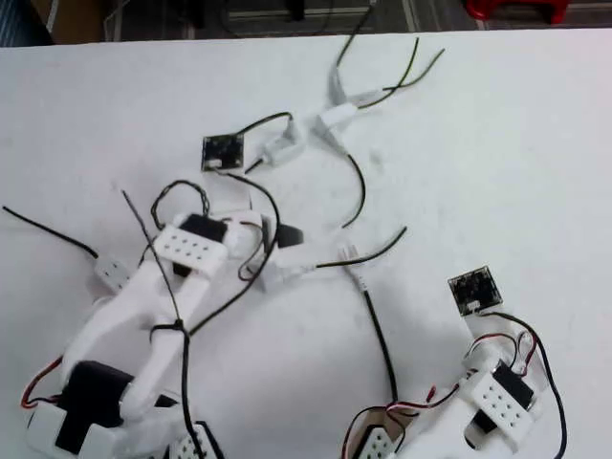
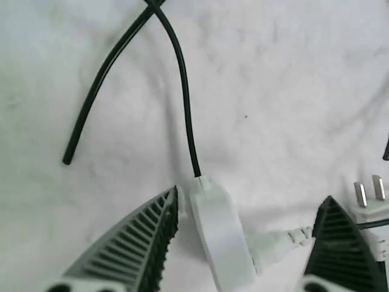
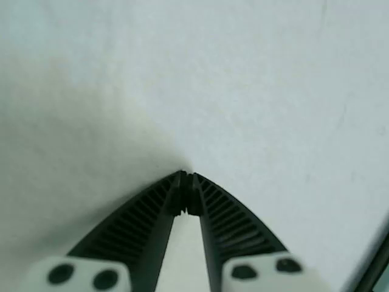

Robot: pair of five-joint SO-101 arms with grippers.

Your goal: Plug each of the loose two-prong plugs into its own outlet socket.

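scene: a white table point(image 1: 535, 143) strewn with black cords and white connector parts; 2 arms come in from the bottom edge of the high view.
left arm point(image 1: 143, 325): stretches from the lower left corner toward the centre of the high view.
left gripper point(image 2: 251, 196): fingers spread wide, gripping nothing, low over the table with 1 finger on each side of a white connector body point(image 1: 290, 273).
white connector body: lies flat just left of centre in the high view, touching neither ribbed finger; whether it is a socket or a plug cannot be told.
black cord point(image 2: 185, 103): runs out of the connector body's far end, away from the gripper, and crosses a second cord point(image 2: 97, 91) whose free end lies loose on the table.
two-prong plug point(image 2: 371, 204): loose on the table just outside the gripper's other finger, 2 metal prongs bare, plugged into nothing.
right arm point(image 1: 497, 402): sits in the lower right corner of the high view, well apart from the connectors.
right gripper point(image 3: 187, 176): fingers closed tip to tip on nothing, over bare table.
other parts: 3 white connector pieces point(image 1: 335, 117) cluster at upper centre of the high view; another white piece point(image 1: 113, 273) lies at middle left, beside the left arm.
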